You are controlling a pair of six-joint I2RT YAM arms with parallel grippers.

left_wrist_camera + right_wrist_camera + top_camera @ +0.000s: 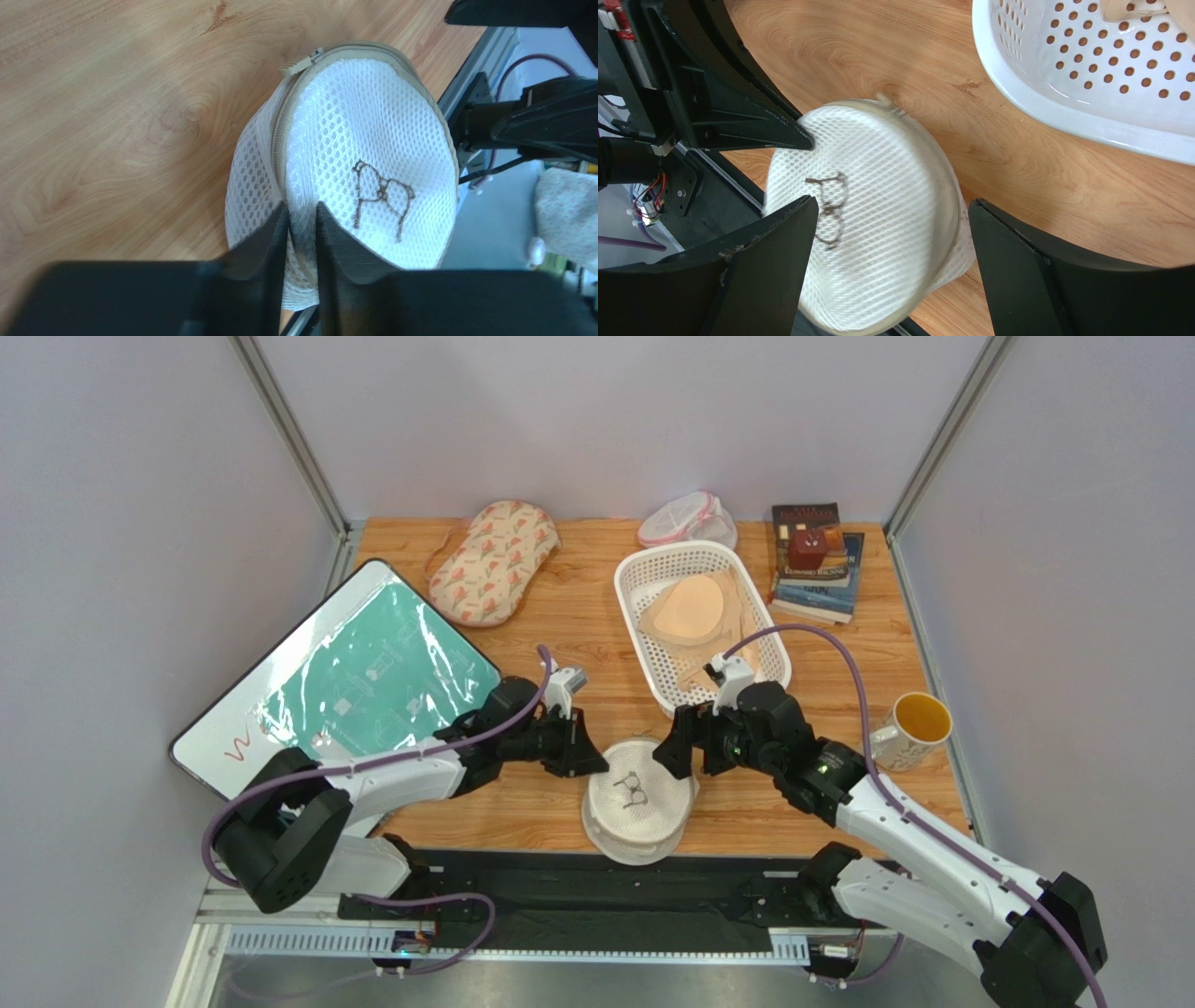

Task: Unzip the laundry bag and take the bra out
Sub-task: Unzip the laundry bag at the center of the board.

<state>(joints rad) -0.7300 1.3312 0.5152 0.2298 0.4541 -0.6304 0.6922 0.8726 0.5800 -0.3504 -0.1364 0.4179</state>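
The laundry bag (640, 812), zipped shut, sits at 6 o'clock on the table (589, 616). The left gripper (302, 224) pinches its zipper seam; the right gripper (892, 210) straddles it, jaws wide. Anchor left firmly, and the right should take the zipper pull (303, 63) at the rim's 12 o'clock. The bra is in the white basket.

white mesh laundry bag (351, 126), brown icon (382, 199)

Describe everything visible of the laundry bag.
The laundry bag is a round, domed white mesh pouch with a beige zipper around its rim, closed where visible, and a dark bra icon on top. It lies at the table's near edge. The left gripper pinches its rim; the right gripper's open fingers straddle it.
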